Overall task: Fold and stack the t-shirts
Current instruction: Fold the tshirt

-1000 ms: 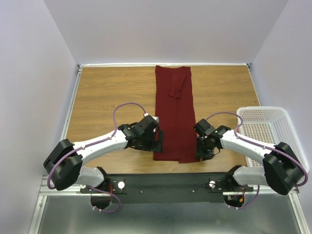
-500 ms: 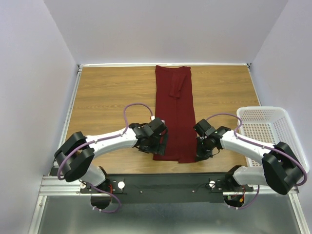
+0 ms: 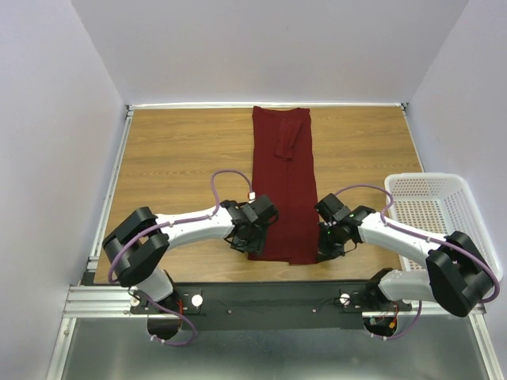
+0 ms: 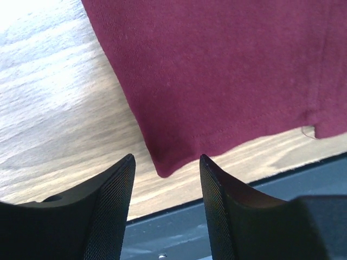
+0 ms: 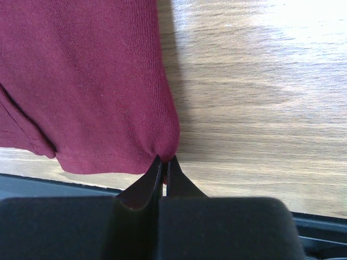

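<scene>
A maroon t-shirt (image 3: 283, 182), folded into a long narrow strip, lies down the middle of the wooden table from the back edge to the front. My left gripper (image 4: 165, 173) is open, with the shirt's near left corner (image 4: 162, 168) between its fingertips and no contact; it sits at that corner in the top view (image 3: 252, 247). My right gripper (image 5: 164, 165) is shut on the shirt's near right corner (image 5: 162, 135), pinching the cloth, and it shows in the top view (image 3: 323, 249).
A white mesh basket (image 3: 432, 210) stands at the table's right edge, by my right arm. The table's front edge and a dark metal rail (image 3: 269, 297) run just in front of both grippers. Bare wood (image 3: 182, 158) lies left and right of the shirt.
My left gripper has moved slightly toward the front edge, reaching the shirt's near left corner. The right gripper has stayed at the near right corner.
</scene>
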Action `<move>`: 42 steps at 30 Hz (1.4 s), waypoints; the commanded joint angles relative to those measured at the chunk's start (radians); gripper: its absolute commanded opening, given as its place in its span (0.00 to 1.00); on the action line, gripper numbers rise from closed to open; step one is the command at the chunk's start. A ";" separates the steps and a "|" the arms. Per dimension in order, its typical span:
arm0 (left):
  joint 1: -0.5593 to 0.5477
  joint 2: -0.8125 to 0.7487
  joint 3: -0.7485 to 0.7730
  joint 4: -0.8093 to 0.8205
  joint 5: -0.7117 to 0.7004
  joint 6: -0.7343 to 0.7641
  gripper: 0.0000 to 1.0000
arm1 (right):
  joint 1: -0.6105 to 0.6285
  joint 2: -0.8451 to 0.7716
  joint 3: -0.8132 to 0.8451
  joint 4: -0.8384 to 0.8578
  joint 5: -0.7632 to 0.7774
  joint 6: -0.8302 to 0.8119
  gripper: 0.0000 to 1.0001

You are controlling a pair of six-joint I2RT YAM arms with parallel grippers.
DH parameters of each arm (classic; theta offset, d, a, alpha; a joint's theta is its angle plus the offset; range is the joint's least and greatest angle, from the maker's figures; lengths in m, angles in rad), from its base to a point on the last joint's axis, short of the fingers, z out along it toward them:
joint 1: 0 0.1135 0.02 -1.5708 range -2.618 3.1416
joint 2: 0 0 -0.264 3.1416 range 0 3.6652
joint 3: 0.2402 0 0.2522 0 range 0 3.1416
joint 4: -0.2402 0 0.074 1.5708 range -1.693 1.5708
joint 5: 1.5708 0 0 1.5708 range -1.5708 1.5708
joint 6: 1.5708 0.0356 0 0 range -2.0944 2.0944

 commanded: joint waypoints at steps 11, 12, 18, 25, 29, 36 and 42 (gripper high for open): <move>-0.007 0.094 0.007 0.005 -0.028 0.005 0.41 | 0.001 0.007 -0.044 0.022 0.022 -0.012 0.04; -0.007 0.093 0.007 0.003 -0.026 0.005 0.39 | 0.001 0.007 -0.044 0.022 0.022 -0.014 0.04; -0.015 0.079 0.004 -0.012 -0.025 0.002 0.25 | 0.001 0.007 -0.041 0.023 0.019 -0.015 0.04; -0.041 0.039 -0.013 -0.049 -0.008 -0.003 0.00 | 0.007 -0.030 -0.022 0.017 -0.030 -0.012 0.01; -0.110 -0.022 -0.024 -0.092 0.009 -0.060 0.00 | 0.087 -0.090 -0.010 -0.022 -0.095 0.054 0.01; -0.078 -0.123 0.008 -0.044 0.029 -0.016 0.00 | 0.099 -0.167 0.077 -0.053 0.041 0.033 0.01; 0.187 -0.090 0.143 0.090 -0.054 0.161 0.00 | 0.026 0.103 0.330 -0.049 0.239 -0.141 0.01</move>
